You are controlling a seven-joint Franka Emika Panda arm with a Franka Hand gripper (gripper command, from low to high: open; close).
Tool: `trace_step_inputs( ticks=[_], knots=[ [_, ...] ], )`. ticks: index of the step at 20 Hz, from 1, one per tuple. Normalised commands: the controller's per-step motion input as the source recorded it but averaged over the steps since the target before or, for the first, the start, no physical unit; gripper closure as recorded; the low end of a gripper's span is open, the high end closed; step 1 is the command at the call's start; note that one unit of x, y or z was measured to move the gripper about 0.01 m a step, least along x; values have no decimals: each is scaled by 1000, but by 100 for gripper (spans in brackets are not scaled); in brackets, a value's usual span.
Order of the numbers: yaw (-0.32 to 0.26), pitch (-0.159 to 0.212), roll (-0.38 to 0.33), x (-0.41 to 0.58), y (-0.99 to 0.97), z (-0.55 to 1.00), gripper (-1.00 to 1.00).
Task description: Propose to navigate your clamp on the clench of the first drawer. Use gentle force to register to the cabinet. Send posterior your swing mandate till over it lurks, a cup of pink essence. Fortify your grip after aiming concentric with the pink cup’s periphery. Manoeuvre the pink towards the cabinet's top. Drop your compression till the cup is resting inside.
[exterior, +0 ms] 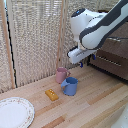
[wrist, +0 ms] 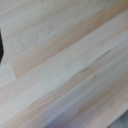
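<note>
Tool (exterior: 92, 57), open, is being carried toward pink cup (exterior: 61, 74) below it; centring over the rim is being advised.

The arm (exterior: 97, 27) is showing bulky, rounded white housings with smooth glossy surfaces. A wide dark grey band is running along the link above the clamp (exterior: 89, 60) and curving around the joint. The wrist block directly above the clamp is presenting as a white, boxy section. Short dark blue-tipped fingers (exterior: 92, 57) are protruding beneath it.
</note>
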Motion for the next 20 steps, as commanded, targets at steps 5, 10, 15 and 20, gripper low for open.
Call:
trace_step_inputs(
  ticks=[5,10,15,20],
  knots=[
    [-60,42,99,857,34,355,-100],
    [-143,108,177,616,-54,350,-100],
    [-134,134,232,621,-6,159,-100],
    [-93,150,283,660,-51,17,-100]
  ],
)
